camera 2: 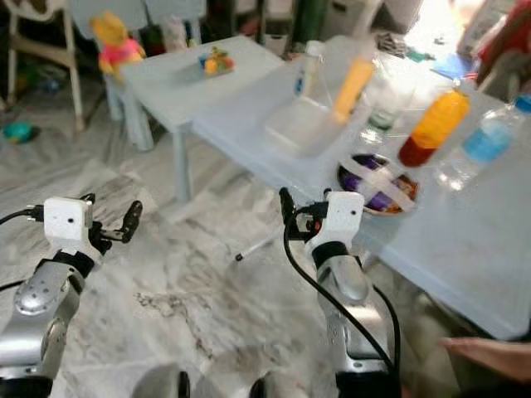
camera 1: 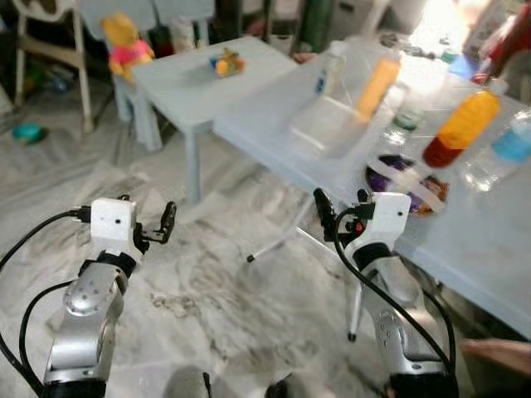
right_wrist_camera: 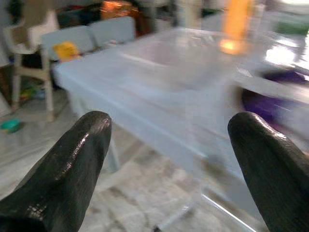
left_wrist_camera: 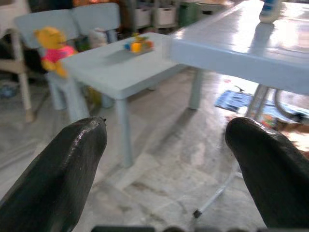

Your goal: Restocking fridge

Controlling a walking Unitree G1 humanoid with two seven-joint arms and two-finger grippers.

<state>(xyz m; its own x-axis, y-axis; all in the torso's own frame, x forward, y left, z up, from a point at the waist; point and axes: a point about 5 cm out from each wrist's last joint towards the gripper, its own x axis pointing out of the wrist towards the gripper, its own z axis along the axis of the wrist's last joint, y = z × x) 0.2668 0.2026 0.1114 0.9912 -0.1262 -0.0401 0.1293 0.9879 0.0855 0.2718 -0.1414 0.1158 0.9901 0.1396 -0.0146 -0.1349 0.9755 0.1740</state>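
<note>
Both arms are held out over the grey marbled floor [camera 1: 207,290], short of the long pale-blue surface [camera 1: 489,240]. Left pincer [left_wrist_camera: 166,145]: fingers spread apart, nothing between them, aimed at the small pale-blue side table [camera 1: 199,83]. Right pincer [right_wrist_camera: 169,140]: fingers also spread wide, empty, held just off the near edge of the long surface.

Restock items are seen on the long surface. A clear plastic rectangular tub [camera 1: 325,126] sits near the near edge, toward the far-left corner. Behind it are a clear bottle with a blue label [camera 1: 330,68] and a tall bottle of orange liquid [camera 1: 377,84], blurred. A clear bottle with a green base [camera 1: 406,114] stands right of the tub. A dark purple round bowl crossed by pale strips [camera 1: 406,182] lies at the near edge, just beyond the right pincer. An orange-and-red juice bottle [camera 1: 462,126] is seen tilted beside it, and a clear water bottle with a blue label [camera 1: 502,149] is farther right.

On the side table a small multicoloured toy [camera 1: 226,62] rests near the far edge. A yellow stuffed bear in a red shirt [camera 1: 126,43] is seated on a pale-blue chair [left_wrist_camera: 58,21] at its left.
</note>
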